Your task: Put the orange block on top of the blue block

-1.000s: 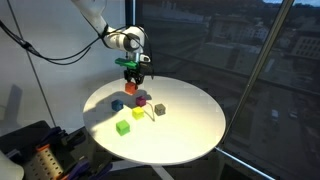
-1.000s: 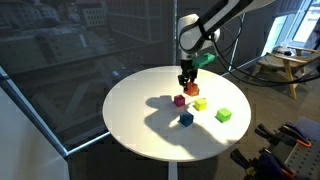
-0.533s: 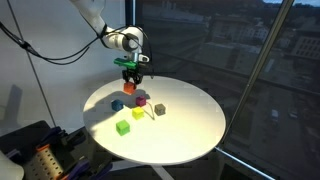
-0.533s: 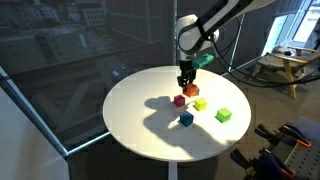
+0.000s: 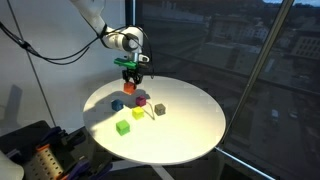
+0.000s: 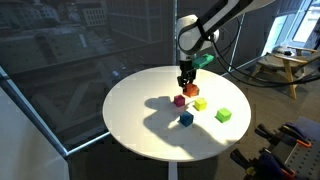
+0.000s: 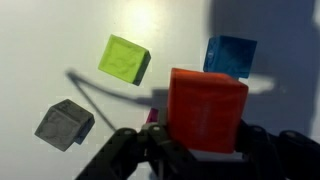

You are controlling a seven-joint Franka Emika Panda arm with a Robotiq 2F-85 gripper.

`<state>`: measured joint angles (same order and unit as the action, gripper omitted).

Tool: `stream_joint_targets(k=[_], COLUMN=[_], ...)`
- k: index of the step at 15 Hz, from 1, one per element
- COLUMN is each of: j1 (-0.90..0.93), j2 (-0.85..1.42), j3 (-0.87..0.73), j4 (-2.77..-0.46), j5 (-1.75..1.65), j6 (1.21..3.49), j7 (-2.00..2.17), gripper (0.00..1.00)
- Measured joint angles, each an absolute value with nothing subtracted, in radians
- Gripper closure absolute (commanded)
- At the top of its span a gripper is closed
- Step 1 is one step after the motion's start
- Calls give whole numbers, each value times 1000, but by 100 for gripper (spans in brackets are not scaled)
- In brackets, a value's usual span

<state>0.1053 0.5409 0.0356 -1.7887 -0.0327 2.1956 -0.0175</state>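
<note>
Wrist view, nearest first: my claw (image 7: 205, 135) is clenched on the orange block (image 7: 207, 108), a finger pressed to each side face, and holds it raised above the white tabletop (image 7: 40, 40). Beyond the held block the blue block (image 7: 230, 56) lies on the tabletop, with a lime cube (image 7: 125, 59) off to one side of it and a grey cube (image 7: 64, 124) apart from both. In an exterior view, a maroon cube (image 6: 180, 100) rests near the raised block.

White arm (image 5: 93, 18), black fingers (image 7: 125, 156), green wrist part (image 5: 128, 61).
</note>
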Motion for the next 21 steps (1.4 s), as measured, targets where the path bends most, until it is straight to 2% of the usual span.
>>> stream_joint_targets(k=[21], j1=[184], j2=[527], j3=[37], j4=[-1852], j5=[-73], j6=[2285], j7=[79], gripper=[69])
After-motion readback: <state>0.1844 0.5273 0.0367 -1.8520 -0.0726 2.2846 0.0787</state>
